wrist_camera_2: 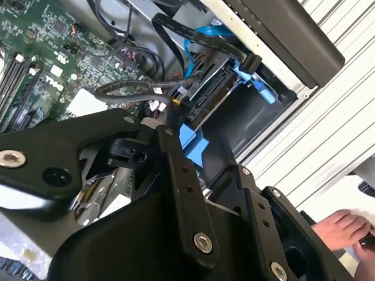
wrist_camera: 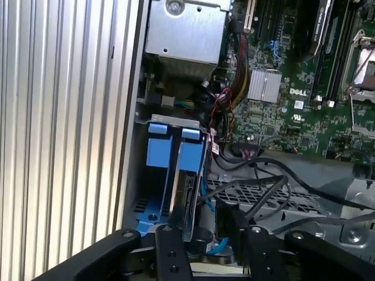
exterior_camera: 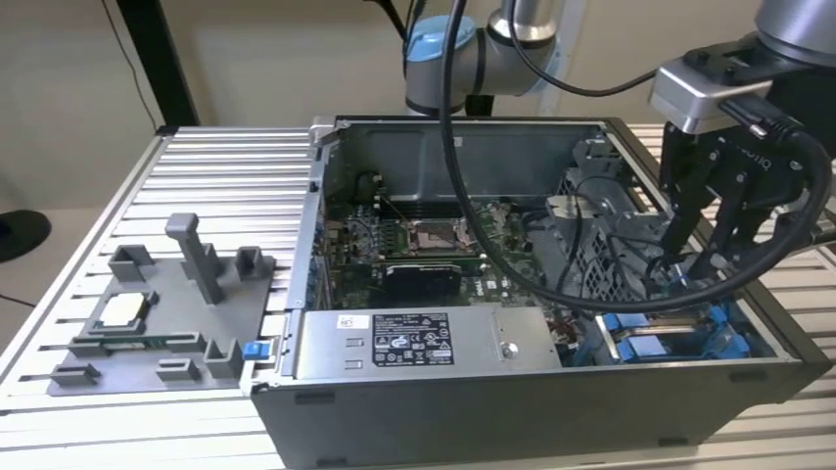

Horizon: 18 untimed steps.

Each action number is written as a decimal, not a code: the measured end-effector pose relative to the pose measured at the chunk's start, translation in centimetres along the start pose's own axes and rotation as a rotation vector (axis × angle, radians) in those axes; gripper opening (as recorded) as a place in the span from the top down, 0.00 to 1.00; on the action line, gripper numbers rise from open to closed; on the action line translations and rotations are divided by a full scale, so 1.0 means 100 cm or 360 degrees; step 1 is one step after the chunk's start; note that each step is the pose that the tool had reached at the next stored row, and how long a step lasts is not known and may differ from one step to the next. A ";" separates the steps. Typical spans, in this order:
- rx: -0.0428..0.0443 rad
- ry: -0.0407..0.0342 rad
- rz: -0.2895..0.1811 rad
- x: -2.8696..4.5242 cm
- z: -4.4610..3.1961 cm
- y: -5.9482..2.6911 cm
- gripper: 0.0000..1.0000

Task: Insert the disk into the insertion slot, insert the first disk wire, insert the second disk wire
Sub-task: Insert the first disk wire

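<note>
The disk [wrist_camera: 187,196] sits in the insertion slot [wrist_camera: 140,205] — so my claw [exterior_camera: 690,264] hangs low beside it, near the wires [wrist_camera: 266,190]; spread, not pinching.

In the exterior view, the lower end of the gripper [exterior_camera: 699,259] was visible near a looping black cable [exterior_camera: 443,117] and the computer case [exterior_camera: 523,411] wall. In the first wrist view, the disk [wrist_camera: 190,158] was mostly sunk in the insertion slot [wrist_camera: 136,193], its near end covered by the gripper's black links. The second wrist view's edge cut off a person's hand [wrist_camera_2: 345,229].
</note>
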State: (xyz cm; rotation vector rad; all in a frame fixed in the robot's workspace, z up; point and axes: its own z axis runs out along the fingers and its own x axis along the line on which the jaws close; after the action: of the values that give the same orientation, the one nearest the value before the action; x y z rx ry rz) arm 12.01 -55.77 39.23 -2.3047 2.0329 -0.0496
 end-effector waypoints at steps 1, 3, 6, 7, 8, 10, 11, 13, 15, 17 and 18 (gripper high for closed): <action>0.0005 -0.0003 0.0000 -0.0009 0.0004 -0.0001 0.00; 0.0012 -0.0019 0.0001 -0.0029 0.0011 -0.0004 0.00; 0.0015 -0.0038 0.0002 -0.0048 0.0021 -0.0005 0.00; 0.0016 -0.0045 0.0003 -0.0049 0.0029 -0.0004 0.00; 0.0017 -0.0052 0.0003 -0.0051 0.0038 -0.0004 0.00; 0.0019 -0.0069 0.0005 -0.0053 0.0059 -0.0002 0.00; 0.0020 -0.0078 0.0006 -0.0054 0.0067 -0.0002 0.00; 0.0023 -0.0103 0.0009 -0.0059 0.0080 -0.0002 1.00; 0.0027 -0.0131 0.0015 -0.0062 0.0089 -0.0001 1.00; 0.0030 -0.0154 0.0023 -0.0063 0.0090 -0.0002 1.00; 0.0031 -0.0157 0.0026 -0.0063 0.0089 -0.0002 1.00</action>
State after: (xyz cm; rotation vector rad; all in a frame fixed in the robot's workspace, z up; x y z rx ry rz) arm 12.01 -55.11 38.36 -2.2317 1.9943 0.0443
